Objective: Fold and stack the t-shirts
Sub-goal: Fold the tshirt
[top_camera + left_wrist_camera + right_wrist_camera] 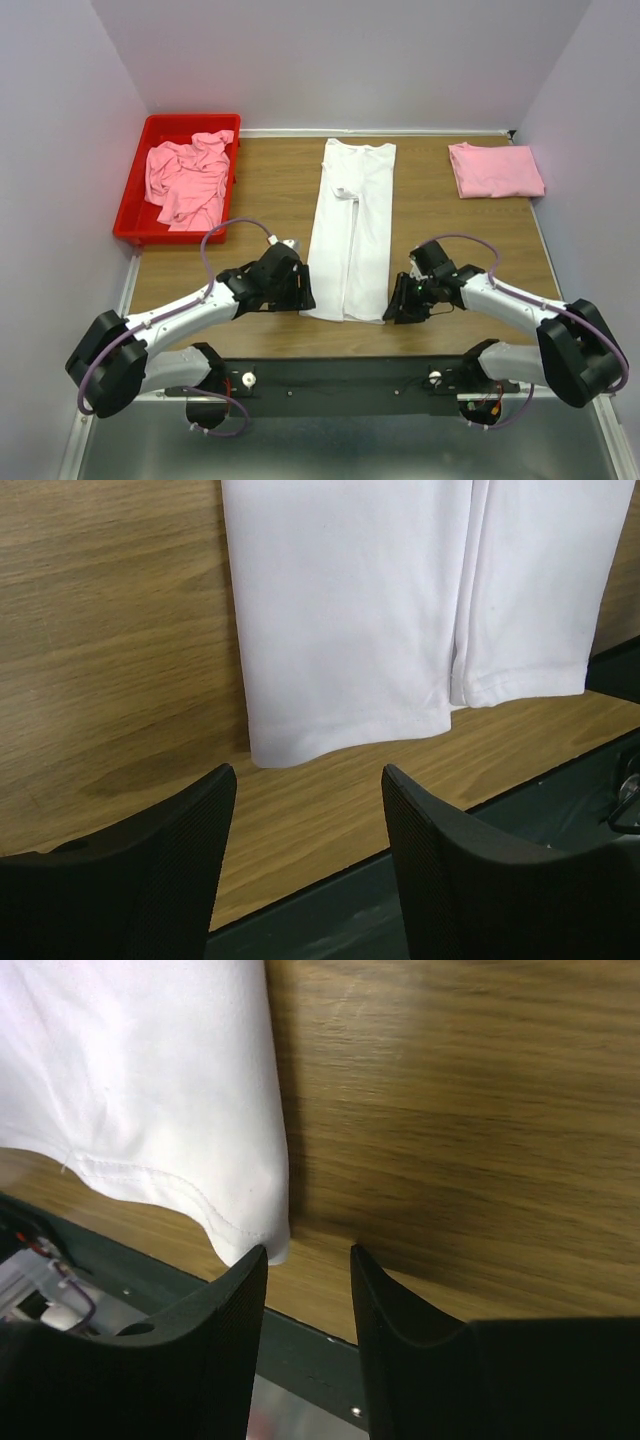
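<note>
The left fingers point(150, 870) stand wide apart and empty over bare surface point(110, 630), just near of the white shirt point(340, 610) at its near-left corner. The right fingers point(210, 1350) are parted more narrowly and grip nothing; one tip sits right at the near-right hem corner. The white shirt lies mid-surface, folded into a long strip running near to far. A folded pink shirt point(495, 170) lies far right. Crumpled pink shirts point(188, 180) fill the red bin point(135, 225) far left.
</note>
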`<action>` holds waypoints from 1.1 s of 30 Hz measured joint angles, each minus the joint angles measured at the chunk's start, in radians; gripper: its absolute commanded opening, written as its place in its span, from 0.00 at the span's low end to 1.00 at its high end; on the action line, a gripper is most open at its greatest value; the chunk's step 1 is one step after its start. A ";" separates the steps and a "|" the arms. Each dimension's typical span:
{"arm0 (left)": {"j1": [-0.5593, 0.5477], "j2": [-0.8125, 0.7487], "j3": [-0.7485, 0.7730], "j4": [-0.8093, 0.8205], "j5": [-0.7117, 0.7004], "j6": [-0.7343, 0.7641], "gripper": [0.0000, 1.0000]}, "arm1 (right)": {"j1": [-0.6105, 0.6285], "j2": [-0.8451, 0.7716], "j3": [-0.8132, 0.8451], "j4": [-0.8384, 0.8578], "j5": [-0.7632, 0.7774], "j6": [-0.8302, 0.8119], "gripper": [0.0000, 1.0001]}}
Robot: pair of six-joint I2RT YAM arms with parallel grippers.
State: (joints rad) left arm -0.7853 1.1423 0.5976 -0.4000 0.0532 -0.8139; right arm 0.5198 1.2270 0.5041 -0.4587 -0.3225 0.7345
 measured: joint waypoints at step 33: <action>-0.002 -0.020 -0.032 0.010 -0.016 -0.003 0.68 | 0.000 0.027 0.010 0.069 -0.037 0.118 0.54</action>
State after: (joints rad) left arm -0.7876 1.1225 0.5659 -0.3901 0.0368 -0.8169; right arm 0.5198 1.2541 0.5140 -0.3897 -0.3592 0.8528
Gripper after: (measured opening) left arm 0.678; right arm 0.578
